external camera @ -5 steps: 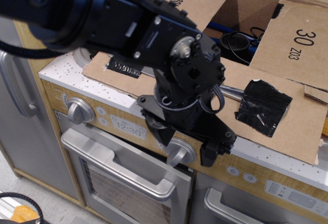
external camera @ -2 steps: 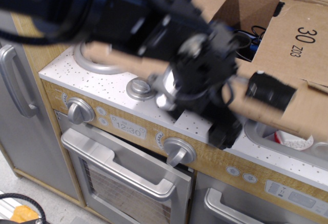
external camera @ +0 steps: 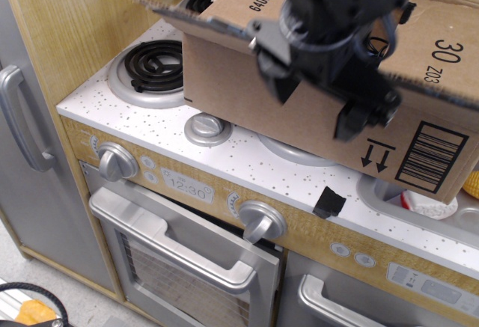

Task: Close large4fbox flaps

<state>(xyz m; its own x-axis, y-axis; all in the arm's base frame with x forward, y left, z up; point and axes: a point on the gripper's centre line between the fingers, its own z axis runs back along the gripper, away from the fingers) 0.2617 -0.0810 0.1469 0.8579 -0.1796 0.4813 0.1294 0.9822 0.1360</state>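
The large4fbox (external camera: pixel 322 125) is seen standing on the worktop (external camera: pixel 247 164) of a toy stove, over the rear burners, with its printed front wall now fully exposed: the barcode and the two arrows at the lower right, "30 Z03" near the top right and "6408135" on the panel at the upper left. A second ago the front one of the flaps (external camera: pixel 209 22) lay flat outward over the worktop edge, its black tape patches facing up; it has since been swung up and over, so that its front edge is now seen almost edge-on above the box's front wall. The spiral burner (external camera: pixel 156 65) and the round cap (external camera: pixel 207 127) in front of the box, formerly covered, have been laid bare. A small black scrap (external camera: pixel 329 202) is left lying at the worktop edge.

The pincer (external camera: pixel 322 80) has been carried up from below the worktop edge and is now held against the upper front of the box. Whether it is clenched or released cannot be told, the blur being too heavy.

The front flap is judged to be folded up but not yet pressed down; the two side flaps are already folded inward over the box.
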